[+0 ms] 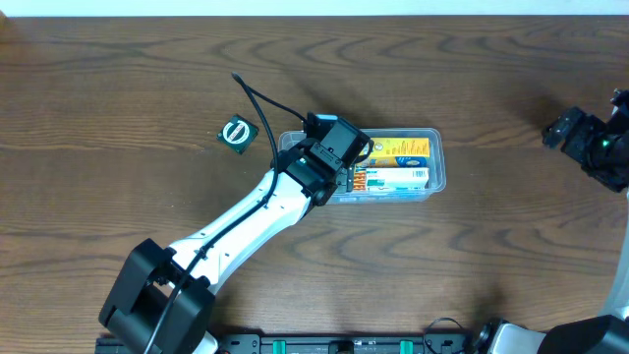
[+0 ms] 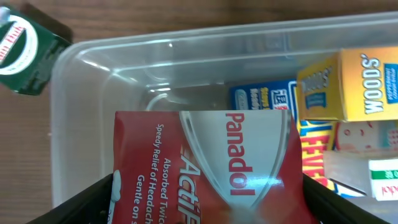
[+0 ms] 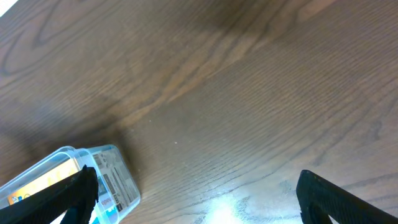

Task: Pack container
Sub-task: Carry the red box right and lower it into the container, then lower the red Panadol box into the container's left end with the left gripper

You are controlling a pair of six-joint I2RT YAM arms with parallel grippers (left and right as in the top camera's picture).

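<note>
The container (image 1: 438,162) is a clear plastic tub in the middle of the table, with several small boxes in its right half. My left gripper (image 1: 339,147) hovers over its left half. In the left wrist view the gripper (image 2: 208,199) is shut on a red Panadol box (image 2: 205,168), whose sides touch both black fingers (image 2: 93,196). The box hangs above the bare left part of the container (image 2: 81,124). My right gripper (image 1: 590,143) is far off at the table's right edge. It stands open (image 3: 199,199) over bare wood, with the container's corner (image 3: 118,180) at lower left.
A dark green box (image 1: 236,132) lies on the table left of the tub, also seen in the left wrist view (image 2: 25,56). Inside the tub lie a yellow Woods box (image 2: 354,84), a blue box (image 2: 261,98) and a white box (image 1: 403,178).
</note>
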